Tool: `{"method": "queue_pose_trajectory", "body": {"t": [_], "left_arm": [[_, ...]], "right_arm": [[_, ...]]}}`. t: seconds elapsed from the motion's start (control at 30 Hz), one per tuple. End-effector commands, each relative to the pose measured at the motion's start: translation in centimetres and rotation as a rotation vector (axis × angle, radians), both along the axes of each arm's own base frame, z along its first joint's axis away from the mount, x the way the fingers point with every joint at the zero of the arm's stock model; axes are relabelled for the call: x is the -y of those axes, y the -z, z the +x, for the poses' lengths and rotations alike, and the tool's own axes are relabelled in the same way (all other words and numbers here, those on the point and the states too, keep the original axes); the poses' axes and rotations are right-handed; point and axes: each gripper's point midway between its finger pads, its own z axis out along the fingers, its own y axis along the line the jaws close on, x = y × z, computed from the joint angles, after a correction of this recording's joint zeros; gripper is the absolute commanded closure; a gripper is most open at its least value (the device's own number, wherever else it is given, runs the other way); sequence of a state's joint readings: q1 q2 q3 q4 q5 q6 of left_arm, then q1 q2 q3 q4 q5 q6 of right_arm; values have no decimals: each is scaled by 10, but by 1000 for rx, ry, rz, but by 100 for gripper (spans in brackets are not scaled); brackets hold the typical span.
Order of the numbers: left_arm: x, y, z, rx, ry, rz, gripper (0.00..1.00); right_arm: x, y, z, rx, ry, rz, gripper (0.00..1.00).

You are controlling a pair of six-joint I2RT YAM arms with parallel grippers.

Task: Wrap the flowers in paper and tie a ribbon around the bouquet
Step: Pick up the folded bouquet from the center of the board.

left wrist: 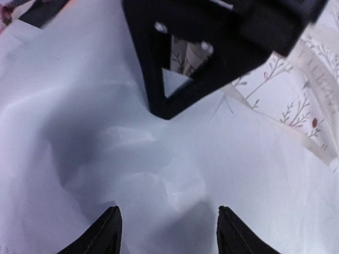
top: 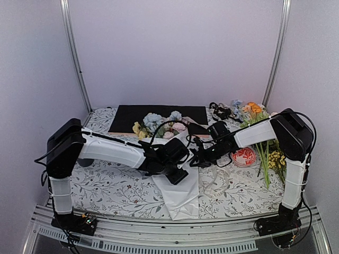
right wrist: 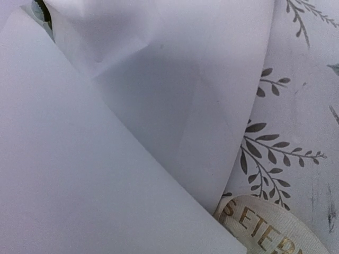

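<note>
Hovering at centre frame in the top view, the left gripper [left wrist: 167, 233] has its fingers apart over the crinkled paper [top: 180, 193]. The right gripper [left wrist: 165, 108] has its tips together against the sheet; whether it pinches paper cannot be told. The flowers [top: 159, 124] protrude at the sheet's upper end. The ribbon [right wrist: 270, 230] lies along its right edge.

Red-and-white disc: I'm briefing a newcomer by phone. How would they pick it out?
On the floral tablecloth, find the right arm reaching inward. On the near side of its forearm, left of the loose green stems, lies the disc. It is the only round, red thing there, patterned in white.
</note>
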State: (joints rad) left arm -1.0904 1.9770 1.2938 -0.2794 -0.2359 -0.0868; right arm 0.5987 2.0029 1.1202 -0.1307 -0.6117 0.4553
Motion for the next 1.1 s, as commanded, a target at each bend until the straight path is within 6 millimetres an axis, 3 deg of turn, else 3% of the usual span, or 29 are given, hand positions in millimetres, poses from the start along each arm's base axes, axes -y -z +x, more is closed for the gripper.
{"method": "queue_pose_trajectory", "body": {"t": [0.0,0.17,0.23,0.43,0.73,0.87,1.07], "left_arm": [[15,27,-16,-40,94,31,37],[7,45,-25,-72,108,67,37],[6,47,-26,-75,110,72,37],[2,50,-26,-74,107,87,37],[-2,53,-26,-76,98,101,37],[-2,54,-26,-79,100,104,37],[-3,57,-26,-79,100,110,37]], "right_arm": [[-2,-19,16,58,11,13,86],[1,-27,25,89,11,-13,80],[7,-22,25,81,12,-37,73],[10,-30,51,136,-12,-40,49],[-1,-5,69,157,-130,-71,27],[-8,5,62,122,-185,-31,20],[-17,12,28,10,-278,115,18]]}}
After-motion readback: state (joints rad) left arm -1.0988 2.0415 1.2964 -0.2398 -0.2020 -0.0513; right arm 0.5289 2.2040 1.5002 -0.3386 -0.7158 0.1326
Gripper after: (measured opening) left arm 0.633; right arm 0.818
